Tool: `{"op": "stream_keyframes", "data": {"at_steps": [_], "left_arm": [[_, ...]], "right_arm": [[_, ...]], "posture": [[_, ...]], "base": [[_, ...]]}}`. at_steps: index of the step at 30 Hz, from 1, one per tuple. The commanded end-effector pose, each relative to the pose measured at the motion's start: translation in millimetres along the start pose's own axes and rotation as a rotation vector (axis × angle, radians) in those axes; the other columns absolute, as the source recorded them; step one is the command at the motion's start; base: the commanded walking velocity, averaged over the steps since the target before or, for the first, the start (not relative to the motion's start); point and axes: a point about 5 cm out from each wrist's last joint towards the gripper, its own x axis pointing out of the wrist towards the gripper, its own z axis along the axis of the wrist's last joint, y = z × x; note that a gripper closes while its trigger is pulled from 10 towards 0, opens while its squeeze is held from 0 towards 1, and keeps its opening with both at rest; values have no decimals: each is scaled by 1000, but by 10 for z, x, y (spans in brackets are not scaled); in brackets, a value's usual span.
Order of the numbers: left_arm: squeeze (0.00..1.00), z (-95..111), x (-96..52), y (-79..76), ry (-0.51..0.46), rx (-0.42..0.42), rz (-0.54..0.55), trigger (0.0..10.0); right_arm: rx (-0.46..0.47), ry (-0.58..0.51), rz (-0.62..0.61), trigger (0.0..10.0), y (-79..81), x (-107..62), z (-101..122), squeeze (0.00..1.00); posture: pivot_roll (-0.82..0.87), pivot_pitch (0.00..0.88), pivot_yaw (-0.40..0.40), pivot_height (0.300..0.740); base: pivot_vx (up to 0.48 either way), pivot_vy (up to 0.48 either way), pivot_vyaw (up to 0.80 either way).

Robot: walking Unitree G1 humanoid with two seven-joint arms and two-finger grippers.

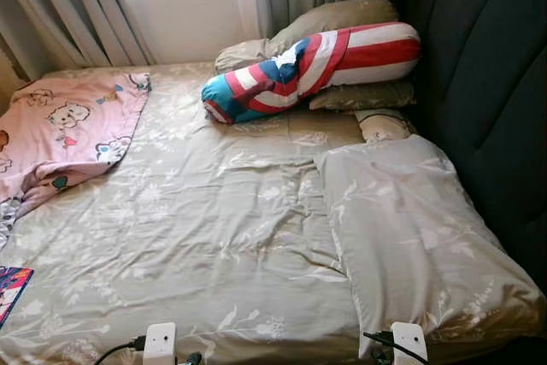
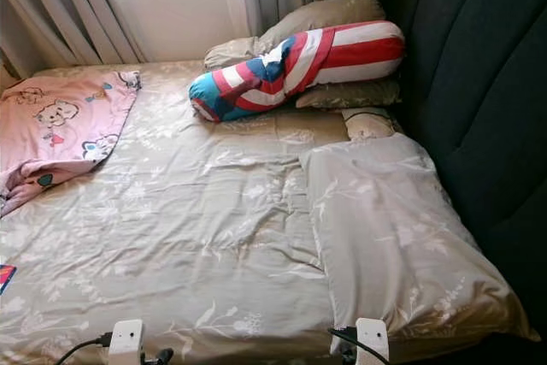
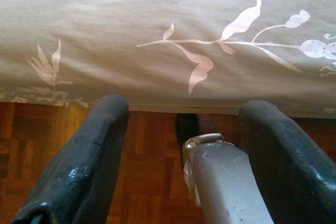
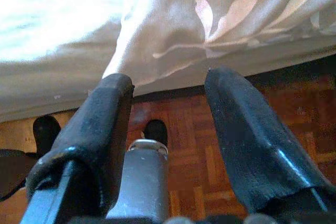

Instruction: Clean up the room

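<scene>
Sunlight comes through the curtains (image 1: 81, 6) behind a big bed (image 1: 205, 237) with a beige flowered sheet. We see a long red, white and blue bolster (image 1: 316, 70) lying on beige pillows (image 1: 342, 19) near the dark headboard (image 1: 487, 100). A big beige pillow (image 1: 410, 237) lies flat on the right side of the bed, near us. A pink cartoon blanket (image 1: 64, 130) is bunched on the far left side. Our left gripper (image 3: 184, 129) hangs low by the bed's edge, over the wood floor (image 3: 152, 182), with its fingers apart and holding nothing. Our right gripper (image 4: 168, 108) hangs the same way, fingers spread and bare, beside the sheet's hanging edge.
</scene>
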Motion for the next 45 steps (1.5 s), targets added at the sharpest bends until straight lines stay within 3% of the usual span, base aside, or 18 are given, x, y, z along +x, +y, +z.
{"op": "stream_keyframes", "data": {"at_steps": [1,16,30,35,45], "left_arm": [[0,-47,-19,40,9,-3,9,10000],[0,-63,-27,60,11,-4,16,10000],[0,-58,-27,72,9,-3,17,10000],[0,-67,-31,81,12,-1,19,10000],[0,-76,-34,87,20,16,14,10000]], "right_arm": [[-8,28,-2,10000,-4,-13,-63,0],[-32,30,1,10000,-14,-20,-80,0],[-22,34,3,10000,47,-20,-96,0],[-59,34,6,10000,55,-17,-89,0],[-26,40,0,10000,47,-20,-100,0]], "posture": [[-48,102,36,740],[-50,119,37,740],[-47,126,39,740],[-45,127,38,740],[-44,129,39,740]], "base": [[0,0,0],[0,0,732],[0,0,0],[0,0,335],[0,0,240]]}}
